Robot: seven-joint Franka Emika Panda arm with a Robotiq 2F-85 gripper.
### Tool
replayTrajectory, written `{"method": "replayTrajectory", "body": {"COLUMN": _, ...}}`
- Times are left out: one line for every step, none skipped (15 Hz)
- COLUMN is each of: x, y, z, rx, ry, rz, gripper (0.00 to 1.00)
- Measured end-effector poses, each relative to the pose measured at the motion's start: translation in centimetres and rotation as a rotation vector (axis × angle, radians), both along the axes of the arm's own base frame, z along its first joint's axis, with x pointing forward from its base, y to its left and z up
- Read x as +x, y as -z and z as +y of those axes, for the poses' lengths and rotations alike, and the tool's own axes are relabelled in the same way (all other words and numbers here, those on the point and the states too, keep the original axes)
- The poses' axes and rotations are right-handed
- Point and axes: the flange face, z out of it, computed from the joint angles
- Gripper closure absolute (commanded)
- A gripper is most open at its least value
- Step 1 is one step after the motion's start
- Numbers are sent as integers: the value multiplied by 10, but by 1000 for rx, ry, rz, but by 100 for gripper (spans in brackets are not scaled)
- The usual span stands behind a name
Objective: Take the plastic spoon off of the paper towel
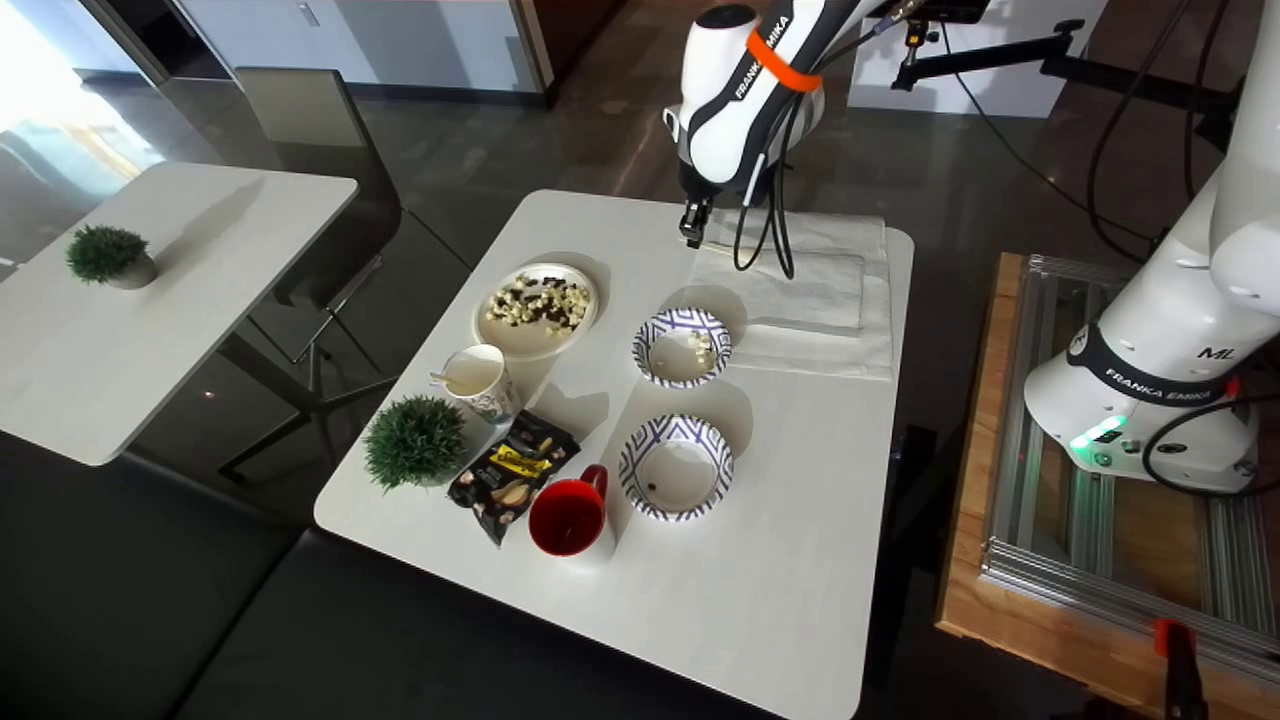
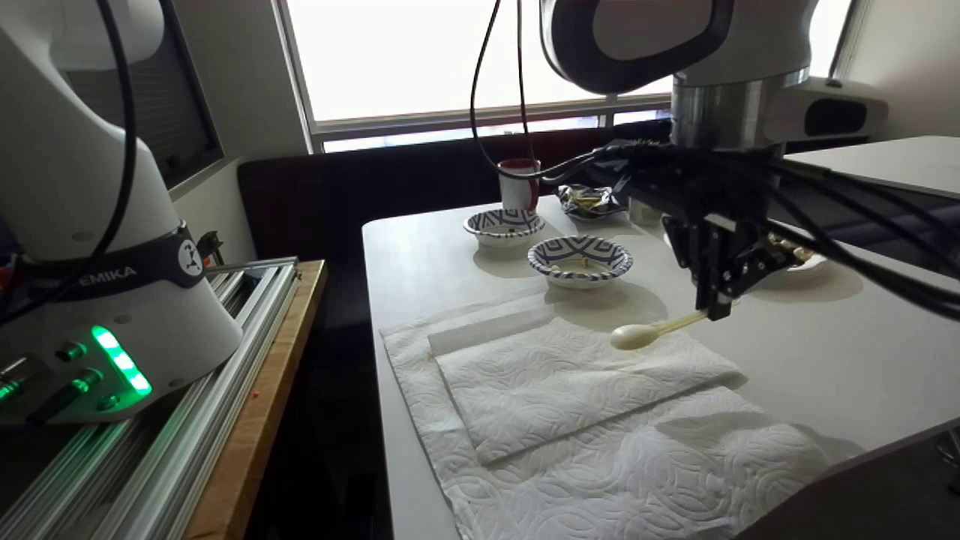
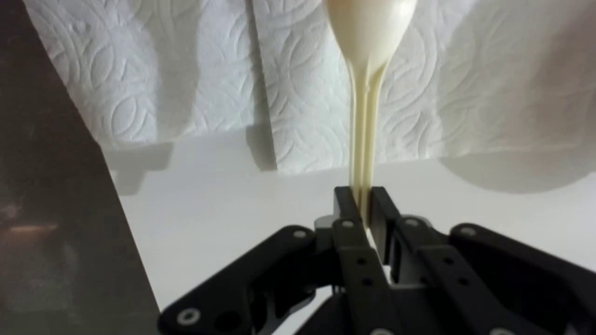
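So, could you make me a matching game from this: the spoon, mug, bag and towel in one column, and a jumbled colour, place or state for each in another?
Things
1. mug
2. spoon
3. towel
4. bag

Descriptions
A. gripped by the tool
B. mostly black, beside the mug
C. red inside
D. white, with a raised pattern

Pairs: 1-C, 2-A, 3-D, 4-B

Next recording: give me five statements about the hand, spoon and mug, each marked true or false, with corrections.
1. The hand holds the plastic spoon. True.
2. It grips the spoon by its bowl end. False: it grips the handle.
3. The paper towel lies beneath part of the spoon. True.
4. A red-lined mug stands on the tabletop. True.
5. That mug lies on its side. False: it stands upright.
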Motion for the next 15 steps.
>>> {"method": "replayTrajectory", "body": {"x": 8, "y": -7, "z": 0, "rx": 2, "ry": 18, "rz": -14, "gripper": 94}}
{"method": "replayTrajectory", "body": {"x": 16, "y": -14, "z": -1, "rx": 10, "ry": 38, "rz": -21, "gripper": 93}}
{"method": "replayTrajectory", "body": {"x": 23, "y": -20, "z": -2, "rx": 18, "ry": 57, "rz": -24, "gripper": 93}}
{"method": "replayTrajectory", "body": {"x": 31, "y": -26, "z": -3, "rx": 25, "ry": 74, "rz": -28, "gripper": 88}}
{"method": "replayTrajectory", "body": {"x": 38, "y": -30, "z": -3, "rx": 30, "ry": 87, "rz": -28, "gripper": 88}}
{"method": "replayTrajectory", "body": {"x": 44, "y": -32, "z": -3, "rx": 33, "ry": 96, "rz": -28, "gripper": 88}}
{"method": "replayTrajectory", "body": {"x": 48, "y": -32, "z": -2, "rx": 36, "ry": 101, "rz": -28, "gripper": 88}}
{"method": "replayTrajectory", "body": {"x": 49, "y": -31, "z": -2, "rx": 37, "ry": 103, "rz": -26, "gripper": 88}}
{"method": "replayTrajectory", "body": {"x": 50, "y": -30, "z": -2, "rx": 37, "ry": 104, "rz": -25, "gripper": 88}}
{"method": "replayTrajectory", "body": {"x": 50, "y": -28, "z": -2, "rx": 38, "ry": 105, "rz": -23, "gripper": 94}}
{"method": "replayTrajectory", "body": {"x": 50, "y": -27, "z": -2, "rx": 38, "ry": 105, "rz": -21, "gripper": 94}}
{"method": "replayTrajectory", "body": {"x": 50, "y": -27, "z": -2, "rx": 38, "ry": 105, "rz": -20, "gripper": 94}}
{"method": "replayTrajectory", "body": {"x": 50, "y": -27, "z": -2, "rx": 38, "ry": 105, "rz": -21, "gripper": 94}}
{"method": "replayTrajectory", "body": {"x": 50, "y": -26, "z": -1, "rx": 37, "ry": 106, "rz": -21, "gripper": 94}}
{"method": "replayTrajectory", "body": {"x": 51, "y": -25, "z": 1, "rx": 37, "ry": 109, "rz": -20, "gripper": 94}}
